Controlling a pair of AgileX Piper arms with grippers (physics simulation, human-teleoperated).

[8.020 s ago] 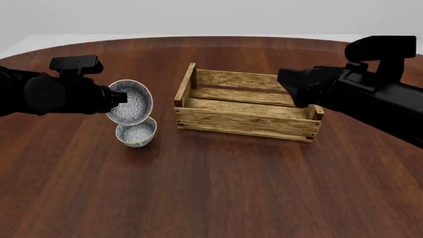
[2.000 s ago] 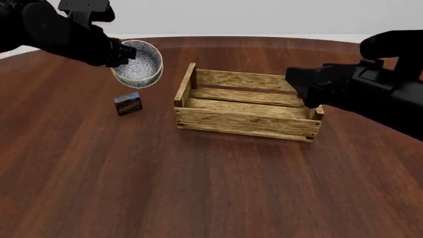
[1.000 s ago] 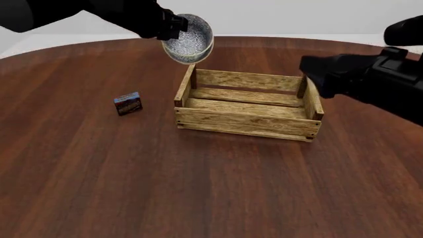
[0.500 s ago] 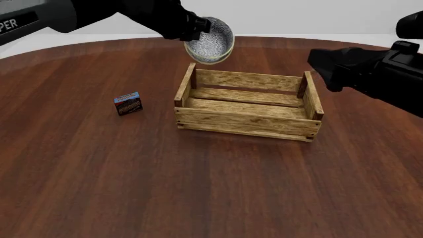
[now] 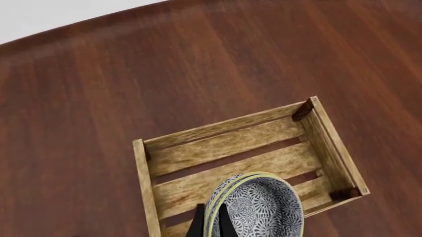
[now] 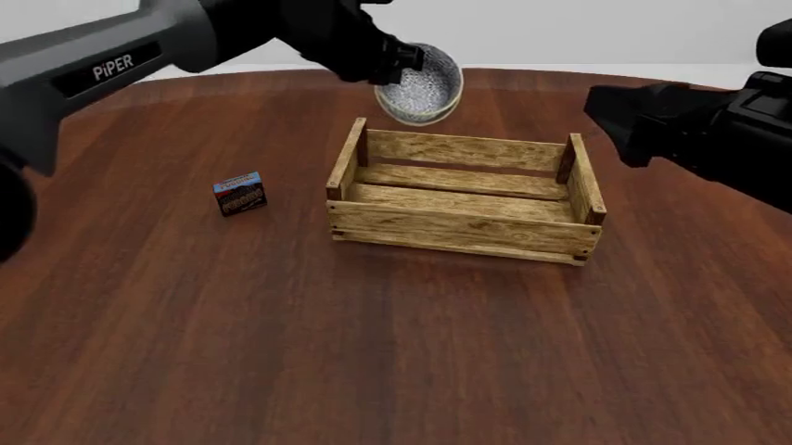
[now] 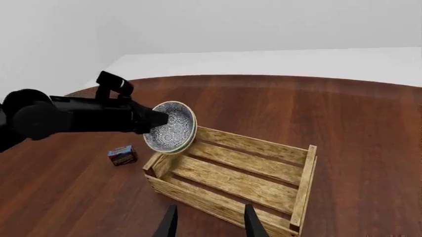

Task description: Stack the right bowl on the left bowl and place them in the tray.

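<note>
Two patterned white bowls are nested as one stack [image 6: 421,91], tilted on its side in the air above the far left corner of the tray [image 6: 465,232]. The left wrist view shows two rims: the outer left bowl [image 5: 212,205] with the right bowl [image 5: 264,212] inside it, over the tray's slats [image 5: 218,128]. My left gripper [image 6: 399,67] is shut on the stack's rim. The stack [image 7: 171,127] and the left gripper [image 7: 155,118] also show in the right wrist view. My right gripper [image 7: 211,224] is open and holds nothing, off the tray's right end [image 7: 300,187].
A small blue-and-red printed box [image 6: 241,194] stands on the wooden table left of the tray; it shows as the box [image 7: 122,155] in the right wrist view. The right arm [image 6: 693,130] hangs above the table's right side.
The left arm has carried the stacked bowls up and rightward from the table's left to above the tray's far left corner. The right arm drew back slightly to the right.
</note>
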